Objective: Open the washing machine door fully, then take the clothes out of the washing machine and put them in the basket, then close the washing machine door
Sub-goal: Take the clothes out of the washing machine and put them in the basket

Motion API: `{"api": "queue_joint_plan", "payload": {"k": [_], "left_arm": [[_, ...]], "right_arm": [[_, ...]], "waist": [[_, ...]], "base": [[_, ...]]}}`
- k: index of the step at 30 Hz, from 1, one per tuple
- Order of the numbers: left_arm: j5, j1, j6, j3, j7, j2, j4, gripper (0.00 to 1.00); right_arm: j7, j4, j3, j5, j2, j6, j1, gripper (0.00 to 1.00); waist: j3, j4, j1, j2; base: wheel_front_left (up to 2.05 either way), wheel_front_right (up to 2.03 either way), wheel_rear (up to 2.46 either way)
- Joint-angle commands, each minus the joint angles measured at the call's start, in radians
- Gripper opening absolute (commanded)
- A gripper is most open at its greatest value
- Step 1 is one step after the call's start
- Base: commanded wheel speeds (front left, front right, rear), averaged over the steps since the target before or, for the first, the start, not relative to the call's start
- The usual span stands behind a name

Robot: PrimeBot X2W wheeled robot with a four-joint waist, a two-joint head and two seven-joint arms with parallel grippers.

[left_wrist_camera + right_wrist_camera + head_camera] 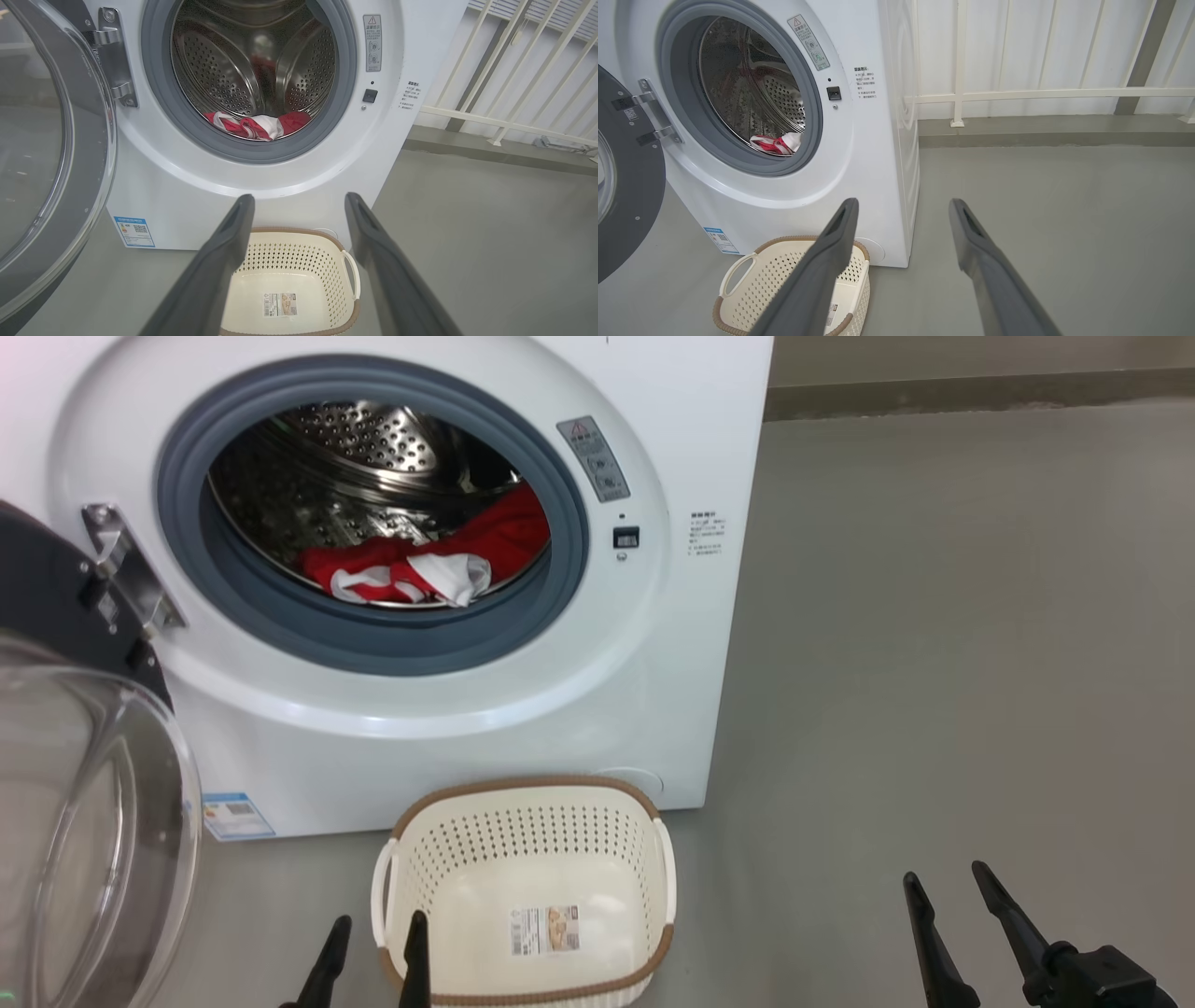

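Note:
The white washing machine [653, 644] stands ahead with its door [84, 803] swung open to the left, glass bowl facing me. Red and white clothes [429, 565] lie at the bottom of the steel drum, also seen as clothes [261, 125] and clothes [775, 143]. The cream basket [523, 821] sits on the floor in front of the machine and holds no clothes. My left gripper [373, 933] hangs open over the basket's near left rim. My right gripper [948, 887] is open above bare floor, right of the basket. Both hold nothing.
Grey floor [934, 663] stretches to the right of the machine. A white railing [1041, 93] runs along the back wall. The open door [46, 154] takes up the space at the left. A blue label [238, 814] is low on the machine's front.

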Motion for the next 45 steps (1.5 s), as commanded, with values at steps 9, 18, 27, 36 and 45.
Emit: {"api": "queue_joint_plan", "payload": {"k": [9,18,27,36,45], "left_arm": [[0.010,-0.015,0.019,0.017,-0.009,0.013,-0.046,1.00],[0.013,-0.016,0.026,0.013,-0.003,0.022,-0.052,1.00],[0.017,-0.020,0.033,0.005,0.002,0.027,-0.050,1.00],[0.020,-0.030,0.038,-0.003,-0.001,0.031,-0.046,1.00],[0.026,-0.113,0.031,-0.029,-0.022,0.019,0.015,1.00]], "right_arm": [[-0.006,-0.018,0.021,0.003,-0.014,0.005,-0.019,1.00],[-0.006,-0.013,0.024,0.002,-0.014,0.005,-0.021,1.00],[-0.006,-0.010,0.023,0.000,-0.014,0.005,-0.022,1.00],[-0.006,-0.014,0.022,-0.004,-0.014,0.005,-0.022,1.00],[-0.006,-0.040,0.017,-0.012,-0.014,0.005,-0.046,1.00]], "waist": [[0.001,0.009,0.0000,0.0000],[0.002,0.008,0.0000,0.0000],[0.005,0.007,0.0000,0.0000],[0.008,0.008,0.0000,0.0000],[0.085,0.003,0.0000,0.0000]], "base": [[0.93,-0.93,0.00],[0.03,-0.03,0.00],[0.00,0.00,0.00],[0.00,0.00,0.00],[0.00,0.00,0.00]]}}
